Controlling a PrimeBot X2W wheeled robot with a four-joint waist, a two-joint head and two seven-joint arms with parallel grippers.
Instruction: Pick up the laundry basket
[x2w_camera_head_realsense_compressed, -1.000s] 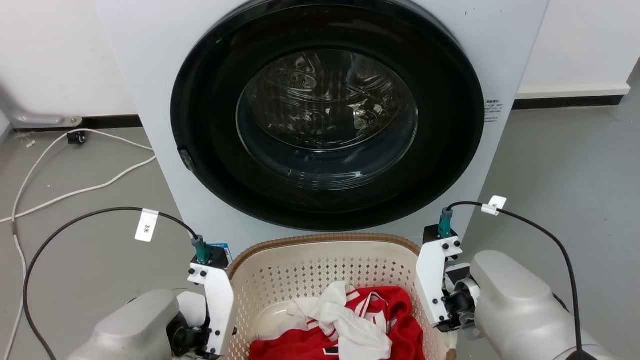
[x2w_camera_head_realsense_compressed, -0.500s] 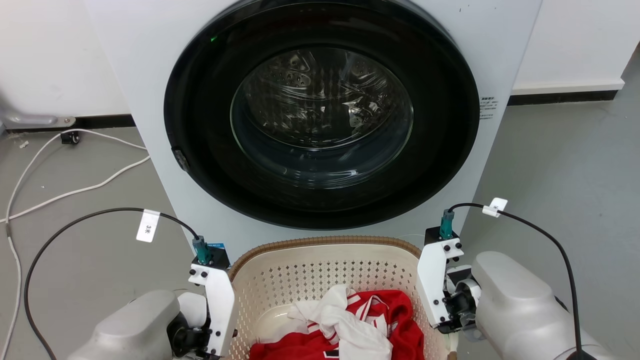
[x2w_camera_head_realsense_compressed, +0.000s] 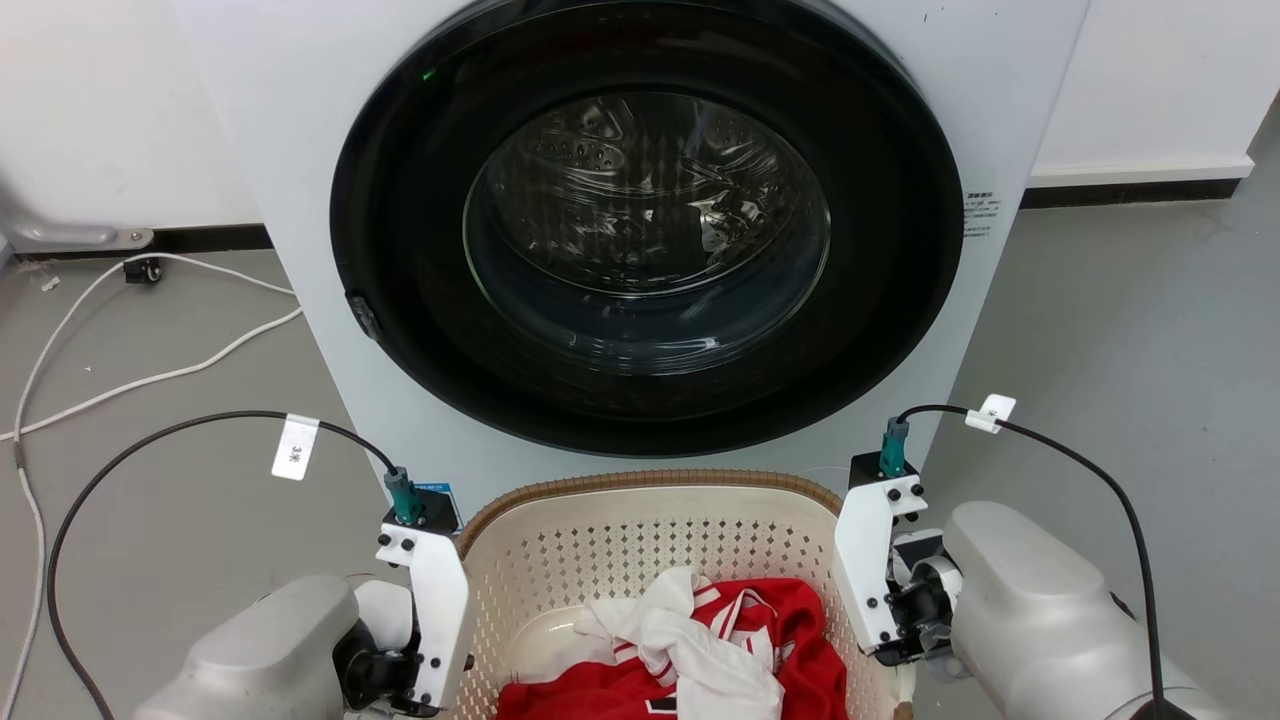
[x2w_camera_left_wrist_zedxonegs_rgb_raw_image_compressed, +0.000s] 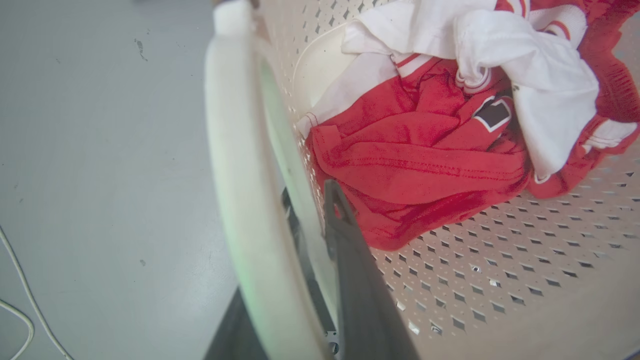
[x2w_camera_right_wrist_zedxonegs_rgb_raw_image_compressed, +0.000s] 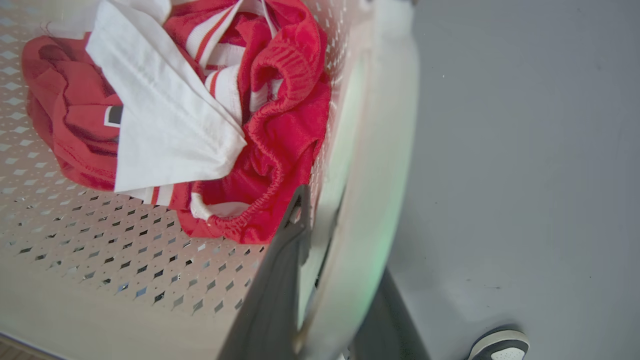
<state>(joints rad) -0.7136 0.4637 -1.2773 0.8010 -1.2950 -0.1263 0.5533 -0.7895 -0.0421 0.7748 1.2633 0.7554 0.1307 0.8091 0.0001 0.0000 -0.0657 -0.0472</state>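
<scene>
The laundry basket (x2w_camera_head_realsense_compressed: 640, 482), cream perforated plastic with a brown woven rim, sits low in the head view in front of the washer and holds red and white clothes (x2w_camera_head_realsense_compressed: 700, 640). White wrist brackets flank it, the left one (x2w_camera_head_realsense_compressed: 437, 600) and the right one (x2w_camera_head_realsense_compressed: 865, 570). My left gripper (x2w_camera_left_wrist_zedxonegs_rgb_raw_image_compressed: 310, 192) straddles the basket's white side handle (x2w_camera_left_wrist_zedxonegs_rgb_raw_image_compressed: 240, 190), one dark finger (x2w_camera_left_wrist_zedxonegs_rgb_raw_image_compressed: 350, 260) inside the wall. My right gripper (x2w_camera_right_wrist_zedxonegs_rgb_raw_image_compressed: 315, 200) grips the opposite handle (x2w_camera_right_wrist_zedxonegs_rgb_raw_image_compressed: 375, 190) the same way, its finger (x2w_camera_right_wrist_zedxonegs_rgb_raw_image_compressed: 280, 280) inside the basket. Both outer fingers are mostly hidden behind the handles.
A white washing machine (x2w_camera_head_realsense_compressed: 250, 120) with a closed round dark door (x2w_camera_head_realsense_compressed: 650, 250) stands just beyond the basket. White cables (x2w_camera_head_realsense_compressed: 150, 380) trail over the grey floor at left. Bare floor (x2w_camera_head_realsense_compressed: 1120, 330) lies at right. A person's shoe (x2w_camera_right_wrist_zedxonegs_rgb_raw_image_compressed: 500, 345) shows by the right handle.
The washer and floor have shifted slightly in the head picture, so I moved with the basket. Both wrists and the basket keep the same places relative to each other.
</scene>
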